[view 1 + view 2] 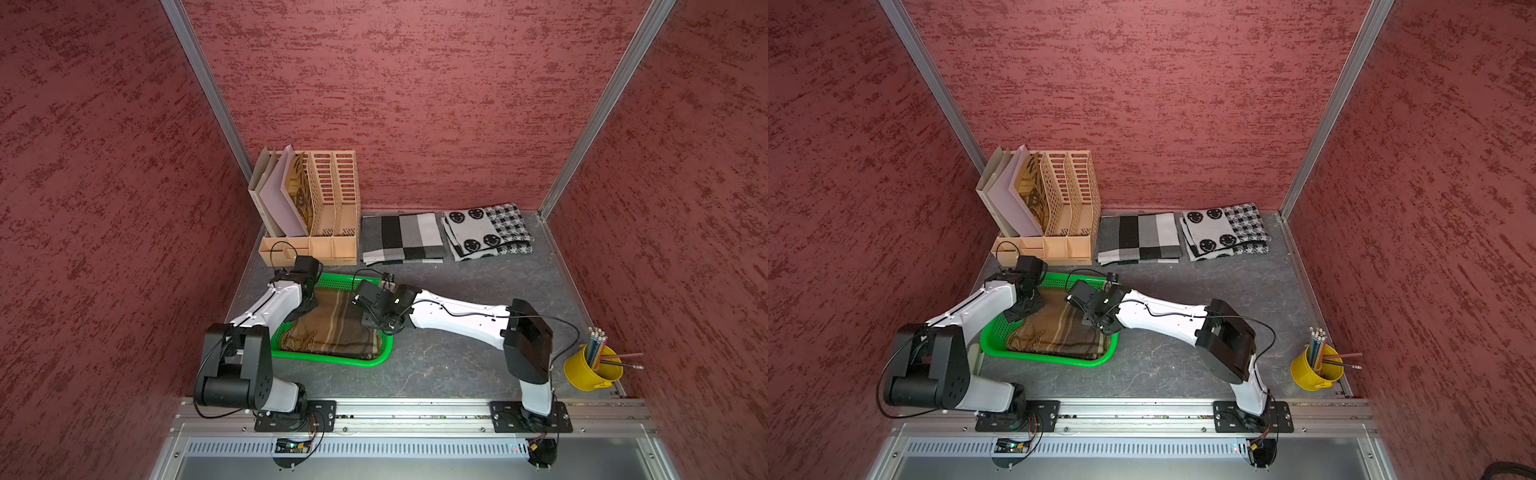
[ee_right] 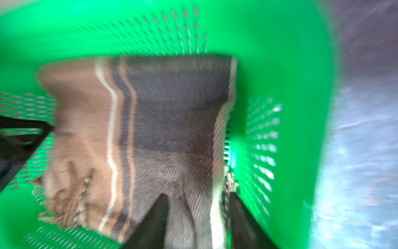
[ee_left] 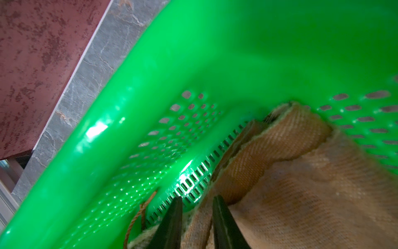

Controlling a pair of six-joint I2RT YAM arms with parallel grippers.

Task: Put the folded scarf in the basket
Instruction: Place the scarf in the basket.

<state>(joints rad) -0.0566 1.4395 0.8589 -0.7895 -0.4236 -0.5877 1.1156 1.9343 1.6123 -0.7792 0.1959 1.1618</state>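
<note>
**Scarf** [image 1: 332, 328]: brown, striped and folded. It lies flat on the floor of the basket [image 1: 328, 360], fills most of it, and sits directly beneath both grippers. As far as a top view shows, it stays within the rim.

**Left gripper** [image 3: 197, 200]: low inside the basket at one corner of the scarf. Its jaws stand a narrow gap apart with a fold of cloth between them. Whether they pinch that fold cannot be told.

**Right gripper** [image 2: 198, 196]: at the opposite edge of the scarf, jaws about half open. The cloth lies slack below them and appears not to be held. This view is blurred.

**Judged stage:** placement looks essentially done, since the scarf rests in the basket. What seems left is for the left gripper to let go, if it grips at all. Both arms must then lift clear without dragging cloth out.

**Surroundings:**
- The organiser [image 1: 328, 208] stands just beyond the left gripper.
- The checked cloth [image 1: 401, 237] and the smiley cloth [image 1: 486, 230], both folded, lie beyond the right gripper by the back wall.
- The bucket [image 1: 590, 370] of pencils stands well apart, far to the right of the right gripper near that arm's base.

**Writing:** none is legible. No sticker shows on the basket, and a small mark on the organiser's front lip is too small to read.
</note>
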